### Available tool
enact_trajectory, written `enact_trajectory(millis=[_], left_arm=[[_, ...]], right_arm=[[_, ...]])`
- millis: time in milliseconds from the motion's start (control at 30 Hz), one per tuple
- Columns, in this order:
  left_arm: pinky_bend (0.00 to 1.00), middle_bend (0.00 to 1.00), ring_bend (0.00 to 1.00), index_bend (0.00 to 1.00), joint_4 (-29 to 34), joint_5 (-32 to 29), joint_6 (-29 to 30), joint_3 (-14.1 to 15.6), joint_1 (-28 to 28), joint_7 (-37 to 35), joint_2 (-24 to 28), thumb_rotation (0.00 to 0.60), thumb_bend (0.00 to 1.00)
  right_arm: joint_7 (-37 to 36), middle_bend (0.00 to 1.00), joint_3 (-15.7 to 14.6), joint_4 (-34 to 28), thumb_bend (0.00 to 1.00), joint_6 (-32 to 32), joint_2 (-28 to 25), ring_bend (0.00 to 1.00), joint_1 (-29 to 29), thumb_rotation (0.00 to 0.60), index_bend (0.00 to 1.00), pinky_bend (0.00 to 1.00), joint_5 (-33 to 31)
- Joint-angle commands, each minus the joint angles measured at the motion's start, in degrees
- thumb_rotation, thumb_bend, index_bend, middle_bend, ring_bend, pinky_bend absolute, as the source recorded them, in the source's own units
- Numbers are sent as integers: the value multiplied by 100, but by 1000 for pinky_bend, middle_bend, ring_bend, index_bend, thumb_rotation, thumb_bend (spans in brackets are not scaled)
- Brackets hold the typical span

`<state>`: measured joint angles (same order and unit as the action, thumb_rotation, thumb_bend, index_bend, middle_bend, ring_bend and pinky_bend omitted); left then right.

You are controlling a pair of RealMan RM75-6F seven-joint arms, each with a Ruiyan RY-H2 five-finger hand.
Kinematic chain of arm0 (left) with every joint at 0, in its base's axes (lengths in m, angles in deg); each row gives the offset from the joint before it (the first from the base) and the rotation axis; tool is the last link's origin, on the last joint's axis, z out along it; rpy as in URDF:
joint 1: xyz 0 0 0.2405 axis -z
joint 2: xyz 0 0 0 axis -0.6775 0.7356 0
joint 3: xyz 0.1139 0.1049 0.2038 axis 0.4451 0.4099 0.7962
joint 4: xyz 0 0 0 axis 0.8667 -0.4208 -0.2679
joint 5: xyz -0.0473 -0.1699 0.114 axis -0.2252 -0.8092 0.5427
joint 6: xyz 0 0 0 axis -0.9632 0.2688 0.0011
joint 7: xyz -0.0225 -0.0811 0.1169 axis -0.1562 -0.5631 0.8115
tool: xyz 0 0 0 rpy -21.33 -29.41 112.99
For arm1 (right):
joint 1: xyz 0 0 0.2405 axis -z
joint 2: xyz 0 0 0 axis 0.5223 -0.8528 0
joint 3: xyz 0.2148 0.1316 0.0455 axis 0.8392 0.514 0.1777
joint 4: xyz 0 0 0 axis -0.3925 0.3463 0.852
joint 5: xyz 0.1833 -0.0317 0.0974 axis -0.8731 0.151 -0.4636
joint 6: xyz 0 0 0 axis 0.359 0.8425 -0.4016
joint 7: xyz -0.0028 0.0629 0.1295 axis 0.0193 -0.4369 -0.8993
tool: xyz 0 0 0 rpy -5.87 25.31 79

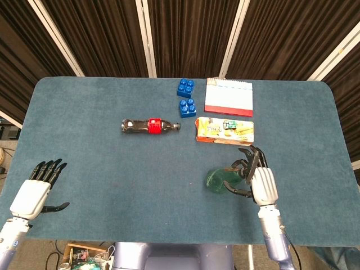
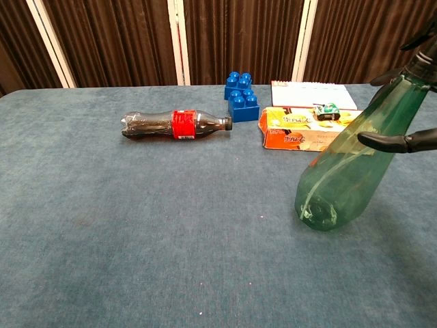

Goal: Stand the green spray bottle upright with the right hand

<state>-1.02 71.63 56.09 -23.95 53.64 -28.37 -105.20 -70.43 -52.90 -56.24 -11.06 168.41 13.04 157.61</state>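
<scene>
The green spray bottle (image 2: 348, 174) is a clear green cone with a dark nozzle at its top. It leans steeply, base (image 2: 315, 212) down near the blue cloth, top tipped toward the right. My right hand (image 1: 260, 181) grips its upper part, and dark fingers (image 2: 399, 140) wrap across the body. From the head view the bottle (image 1: 218, 179) shows just left of that hand. Whether the base touches the cloth I cannot tell. My left hand (image 1: 35, 192) rests open at the near left edge, holding nothing.
A cola bottle (image 1: 149, 126) lies on its side mid-table. Two blue bricks (image 1: 186, 97) sit behind it. An orange packet (image 1: 224, 130) with a small green toy car (image 2: 327, 109) and a red-and-white calendar (image 1: 228, 97) lie beyond the spray bottle.
</scene>
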Motion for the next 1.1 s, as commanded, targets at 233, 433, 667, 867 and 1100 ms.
enact_trajectory(millis=[233,433,667,867,1100], left_arm=[[6,0,0,0,5,8,4,5,-1,3,0,600,0],[6,0,0,0,5,15,25,3,-8,-10,5,600,0],[5,0,0,0,7,36,59,4,-18,-38,18,600,0],[5,0,0,0,11,54,94,6,-31,-46,23,600,0],[6,0,0,0,24,61,108,7,-38,-60,35,600,0]], right_arm=[[-185,8,-181,-135,337,344,-310,0,-41,600,202,0,152],[-218,0,-225,-264,238,520,-489,0,-67,600,0,0,160],[-261,0,-242,-449,211,562,-666,0,-45,600,0,0,208],[-265,0,-273,-519,211,529,-730,0,-1,600,0,0,281],[-181,0,-268,-629,211,498,-774,0,10,600,0,0,368]])
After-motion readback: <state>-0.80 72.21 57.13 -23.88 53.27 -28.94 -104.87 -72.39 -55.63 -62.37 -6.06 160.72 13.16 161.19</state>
